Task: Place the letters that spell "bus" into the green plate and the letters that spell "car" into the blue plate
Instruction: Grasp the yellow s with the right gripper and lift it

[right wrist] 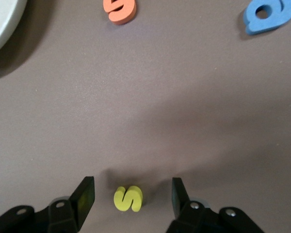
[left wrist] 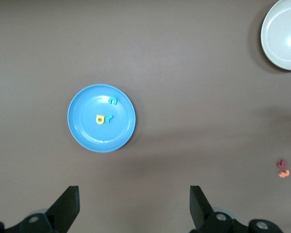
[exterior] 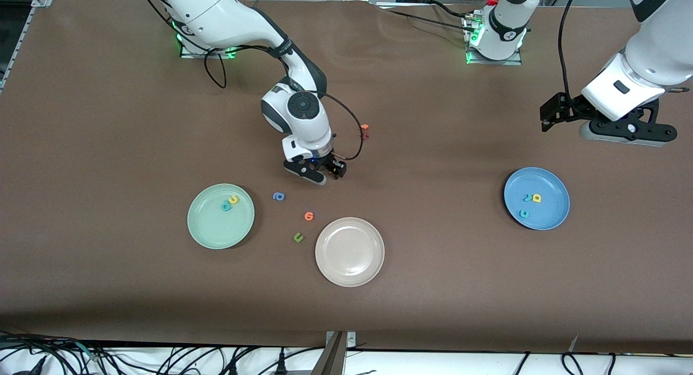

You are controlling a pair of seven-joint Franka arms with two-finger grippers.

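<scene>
The yellow "s" lies on the counter between the spread fingers of the right gripper, not yet gripped — it is one of several letters still loose. The teal "b" and yellow "u" sit in the green plate; the blue plate already holds "c", "a" and "r". The left gripper waits released above the counter near the blue plate.

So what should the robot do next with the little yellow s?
Probably close the right gripper on the small yellow foam "s": the letter lies on the table between its open fingers, and the round mint-green plate lacks only it.
</scene>
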